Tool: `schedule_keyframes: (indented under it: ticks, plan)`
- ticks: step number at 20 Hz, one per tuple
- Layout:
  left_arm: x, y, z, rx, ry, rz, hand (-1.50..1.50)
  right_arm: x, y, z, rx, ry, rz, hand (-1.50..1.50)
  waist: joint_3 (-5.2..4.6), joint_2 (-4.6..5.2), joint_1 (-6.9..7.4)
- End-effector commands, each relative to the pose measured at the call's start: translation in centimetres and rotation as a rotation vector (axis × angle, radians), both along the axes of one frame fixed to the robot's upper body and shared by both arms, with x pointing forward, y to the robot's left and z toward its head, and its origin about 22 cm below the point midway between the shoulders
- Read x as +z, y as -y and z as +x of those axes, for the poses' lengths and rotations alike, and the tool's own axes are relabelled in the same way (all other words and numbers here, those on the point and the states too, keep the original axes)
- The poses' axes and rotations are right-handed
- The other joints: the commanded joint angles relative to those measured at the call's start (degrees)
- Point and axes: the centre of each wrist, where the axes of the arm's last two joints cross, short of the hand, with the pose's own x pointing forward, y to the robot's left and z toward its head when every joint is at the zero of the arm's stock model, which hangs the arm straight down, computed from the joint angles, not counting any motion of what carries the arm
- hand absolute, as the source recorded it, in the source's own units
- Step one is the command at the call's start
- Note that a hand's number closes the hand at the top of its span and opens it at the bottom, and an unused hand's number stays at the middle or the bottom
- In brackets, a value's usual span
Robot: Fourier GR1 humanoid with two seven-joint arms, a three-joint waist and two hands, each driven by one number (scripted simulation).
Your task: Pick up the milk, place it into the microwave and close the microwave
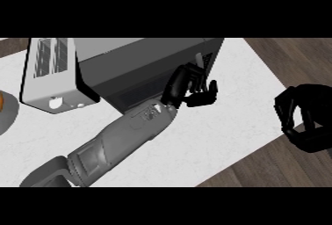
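Observation:
The dark grey microwave [149, 57] stands at the back of the white counter [220, 132], its dark front face turned toward me and looking closed. My left hand [193, 88] reaches in from the lower left and lies against the right part of that front, fingers curled around the door handle. My right hand [303, 117] rests at the right edge, over the wooden floor, with relaxed fingers. No milk shows anywhere in the head view.
A white toaster-like appliance [52, 74] stands just left of the microwave. At the far left edge an orange thing [2, 102] sits by a grey round dish [8, 121]. The counter's right edge runs diagonally, with wood floor [285, 57] beyond.

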Motion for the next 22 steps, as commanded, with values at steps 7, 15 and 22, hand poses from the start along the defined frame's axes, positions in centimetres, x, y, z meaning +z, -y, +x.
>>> schedule_keyframes:
  ticks: [7,15,22]
  plan:
    - [2.0,2.6,-0.1,-0.032,0.055,-0.022,1.5,1.1,-2.9,-0.8,0.2,0.037,0.021,1.5,0.18,0.4,-2.48]
    - [2.1,2.6,-0.2,0.007,0.066,-0.044,1.5,1.7,-4.0,-1.6,0.238,0.044,0.018,1.5,0.15,0.18,-3.6]
    - [-0.2,1.1,0.1,0.14,-0.123,-0.059,1.5,0.3,-4.8,-3.2,0.335,-0.079,-0.116,1.5,-0.07,1.36,-1.09]
